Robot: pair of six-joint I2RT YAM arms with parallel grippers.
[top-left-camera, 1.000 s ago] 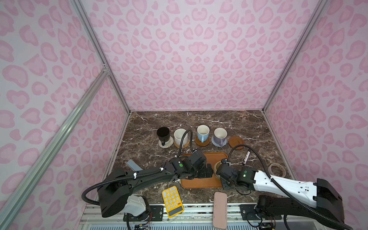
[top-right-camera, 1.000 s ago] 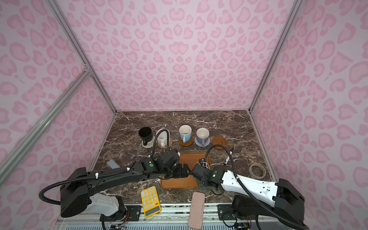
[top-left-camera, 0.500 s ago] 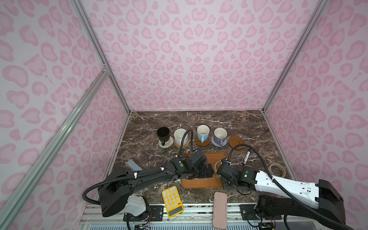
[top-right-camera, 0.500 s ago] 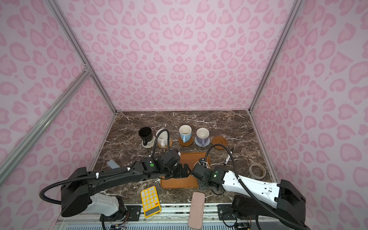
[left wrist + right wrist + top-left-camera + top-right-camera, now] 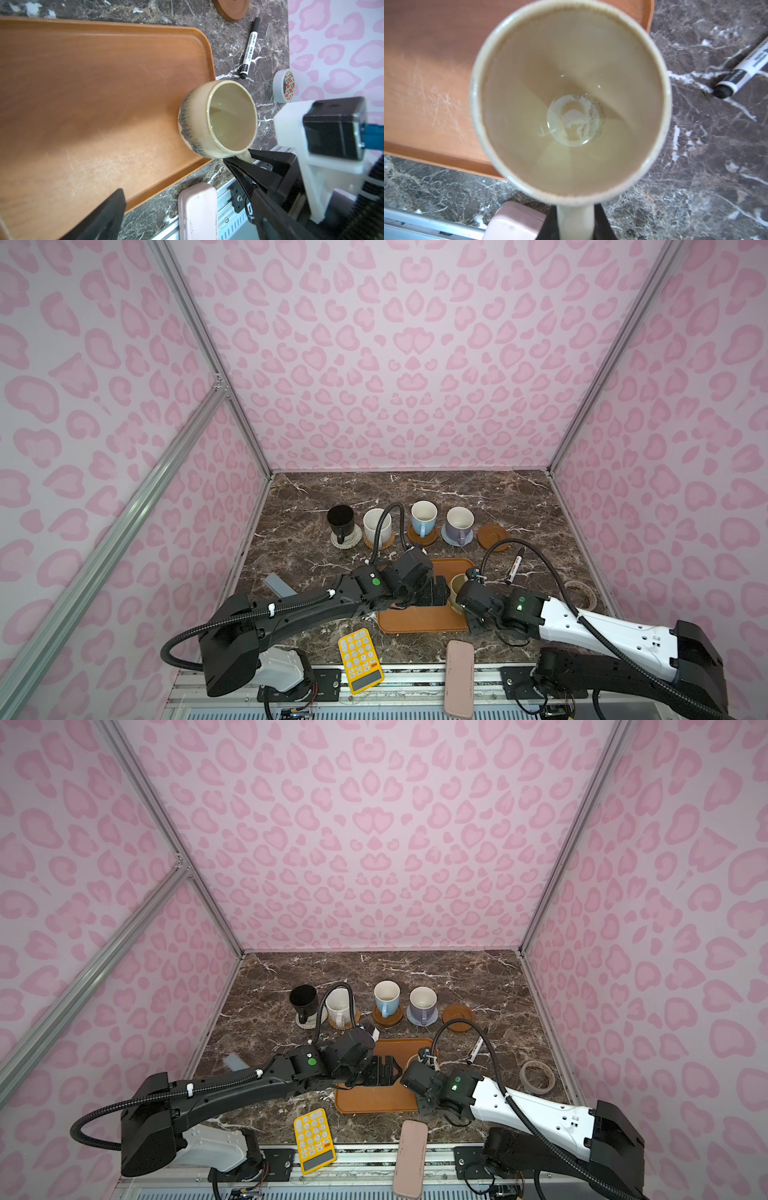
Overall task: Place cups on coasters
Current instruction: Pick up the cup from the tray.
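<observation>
**Beige mug.** The beige mug point(image 5: 218, 118) is upright, mouth up, and empty. It sits at the near right corner of the tray point(image 5: 93, 93), partly over the tray rim and partly over the surface point(image 5: 498, 497). The views do not show whether its base touches either.

**Right jaws.** They are clamped on the beige mug's handle, which points toward the near edge of the surface. The right wrist view shows the handle between the 2 black fingers point(image 5: 604, 224).

**Left jaws.** They stand wide apart over the tray, just beside the beige mug on its left, and hold nothing. In the left wrist view the mug is clear of the fingers.

**Back row, left to right.** There are 4 mugs, each seated on 1 coaster:
- black mug point(image 5: 340, 519) on cream coaster point(image 5: 353, 540)
- white mug point(image 5: 377, 522) on rattan coaster point(image 5: 384, 545)
- blue mug point(image 5: 424, 516) on brown coaster point(image 5: 432, 537)
- lavender mug point(image 5: 459, 522) on grey-blue coaster point(image 5: 446, 537)

**Empty coaster.** The empty coaster point(image 5: 493, 536) lies at the right end of the row, beyond the tray's far right corner.

**Other items.**
- marker point(image 5: 249, 47), on the surface right of the tray
- tape roll point(image 5: 279, 87), near the right wall
- yellow calculator point(image 5: 360, 655) and pink case point(image 5: 459, 676), at the near edge
</observation>
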